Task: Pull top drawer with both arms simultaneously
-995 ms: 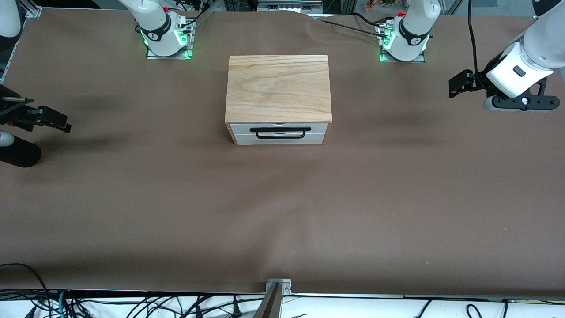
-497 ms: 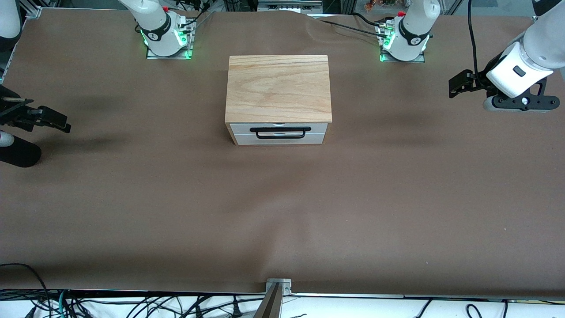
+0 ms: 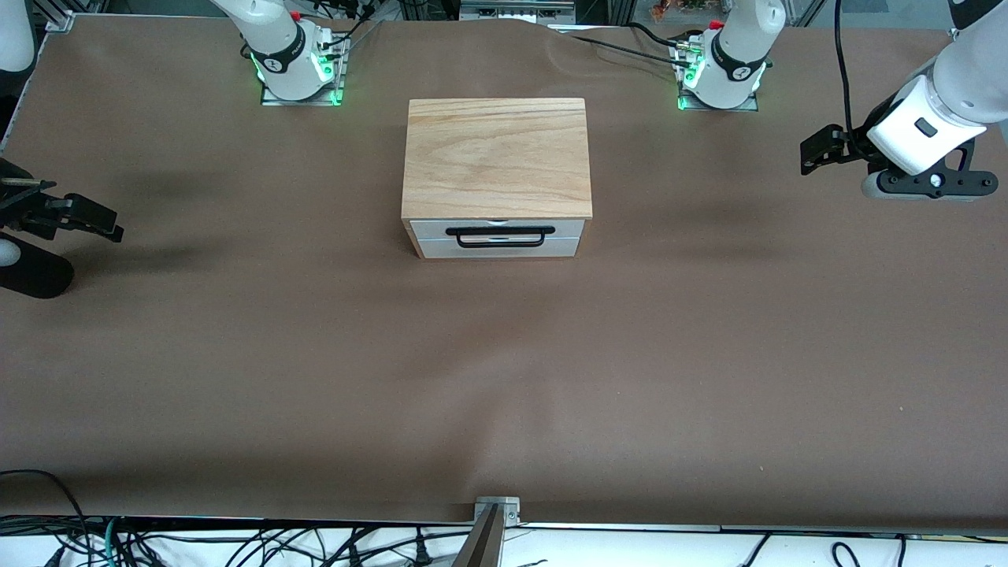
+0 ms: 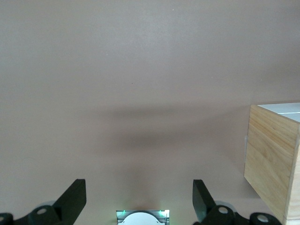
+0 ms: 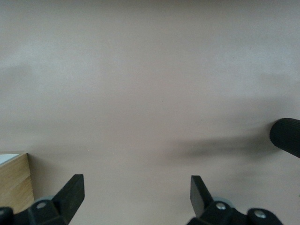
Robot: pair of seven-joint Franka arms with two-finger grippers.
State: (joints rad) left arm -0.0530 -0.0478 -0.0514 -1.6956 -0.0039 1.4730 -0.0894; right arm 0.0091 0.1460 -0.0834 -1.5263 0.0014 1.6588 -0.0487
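Note:
The box [image 3: 496,157] stands mid-table with a light wood-grain top. The top drawer [image 3: 568,227] is shut, its white front facing the front camera, with the long black bar handle [image 3: 500,237] across it. My left gripper [image 3: 815,150] hangs open and empty over the table at the left arm's end, well apart from the box. My right gripper [image 3: 98,215] hangs open and empty over the right arm's end. The left wrist view shows its open gripper [image 4: 139,197] and the box's side [image 4: 272,154]. The right wrist view shows its open gripper [image 5: 136,192] and a box corner [image 5: 14,180].
A brown cloth [image 3: 504,378] covers the table. The two arm bases [image 3: 295,67] [image 3: 720,75] stand along the edge farthest from the front camera. A black rounded part [image 3: 31,273] sits below my right gripper. A metal clamp [image 3: 496,508] is at the near edge.
My right gripper has drifted slightly toward the right arm's end of the table. My left gripper has barely moved. The drawer stays shut.

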